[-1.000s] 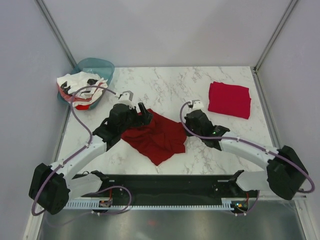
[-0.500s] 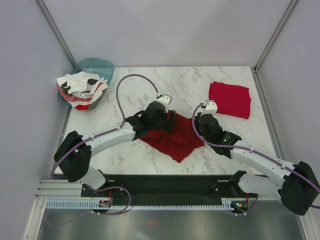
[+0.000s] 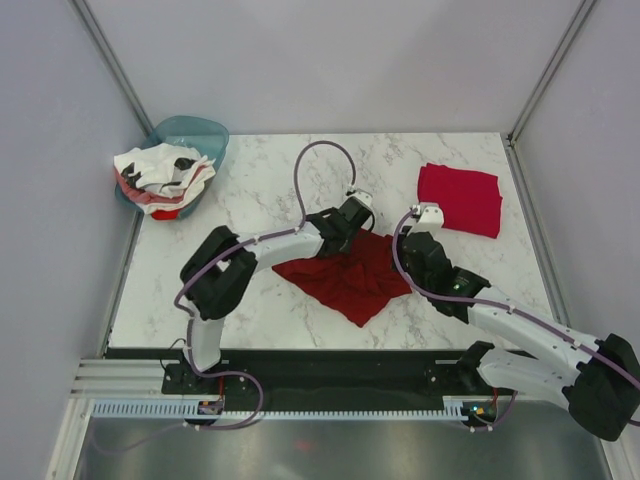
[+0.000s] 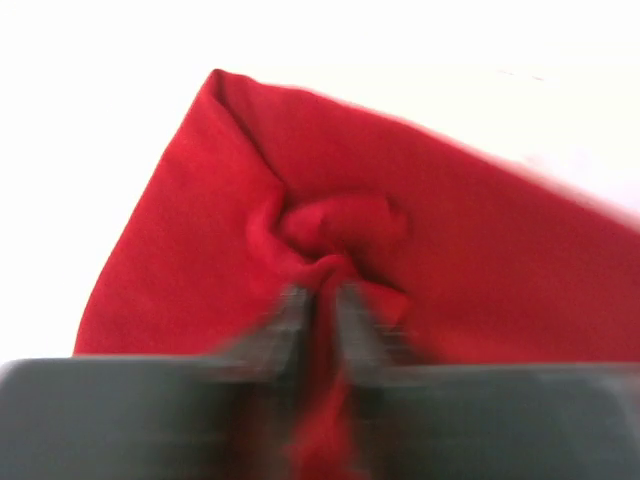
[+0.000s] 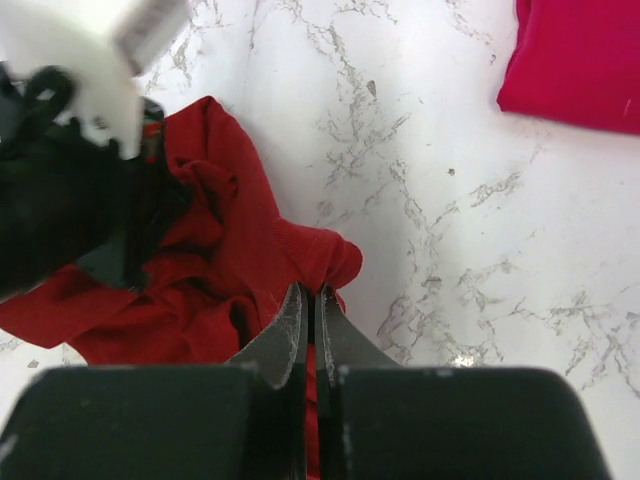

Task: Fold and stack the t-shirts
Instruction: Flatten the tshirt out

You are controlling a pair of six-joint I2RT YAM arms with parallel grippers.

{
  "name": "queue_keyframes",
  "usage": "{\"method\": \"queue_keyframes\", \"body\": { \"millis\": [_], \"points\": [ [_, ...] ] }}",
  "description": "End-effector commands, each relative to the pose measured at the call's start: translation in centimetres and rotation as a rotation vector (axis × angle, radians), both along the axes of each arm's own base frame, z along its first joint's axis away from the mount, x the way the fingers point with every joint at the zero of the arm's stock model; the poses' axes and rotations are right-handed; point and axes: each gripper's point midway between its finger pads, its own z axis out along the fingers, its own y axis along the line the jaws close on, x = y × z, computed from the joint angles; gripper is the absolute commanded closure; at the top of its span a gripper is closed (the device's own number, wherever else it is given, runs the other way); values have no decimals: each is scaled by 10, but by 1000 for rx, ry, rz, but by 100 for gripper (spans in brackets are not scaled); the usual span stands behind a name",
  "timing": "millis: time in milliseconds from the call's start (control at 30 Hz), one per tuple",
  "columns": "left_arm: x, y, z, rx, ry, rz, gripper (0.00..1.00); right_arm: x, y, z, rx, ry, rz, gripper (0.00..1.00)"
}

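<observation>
The jaws of the left gripper (image 4: 318, 295) stood narrow, pinching a twisted bunch of the dark red t-shirt (image 3: 345, 285) at its far edge, though that close view was blurred. The jaws of the right gripper (image 5: 308, 300) were pressed together on a fold at the shirt's right-hand edge, with cloth showing between them. The shirt lay crumpled in the middle of the marble table (image 3: 300, 165), between the two arms. Well off to the right a brighter crimson t-shirt (image 3: 458, 198) lay folded flat. At the far left, white t-shirts (image 3: 150, 168) with black and red marks were heaped over a teal basin (image 3: 205, 130).
</observation>
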Motion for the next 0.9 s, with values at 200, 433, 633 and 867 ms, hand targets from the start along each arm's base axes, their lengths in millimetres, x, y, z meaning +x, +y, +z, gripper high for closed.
{"method": "queue_keyframes", "body": {
  "millis": [200,433,633,867],
  "points": [
    [22,72,58,56,-165,320,98,4,-26,21,58,-93,-157,100],
    [-6,155,129,-300,-317,485,98,1,-60,31,62,-134,-323,100],
    [-44,194,189,-546,-505,523,98,-7,-73,46,96,-185,-348,100],
    [-87,217,236,-731,-629,505,98,-15,-76,78,127,-249,-299,100]
  ]
}}
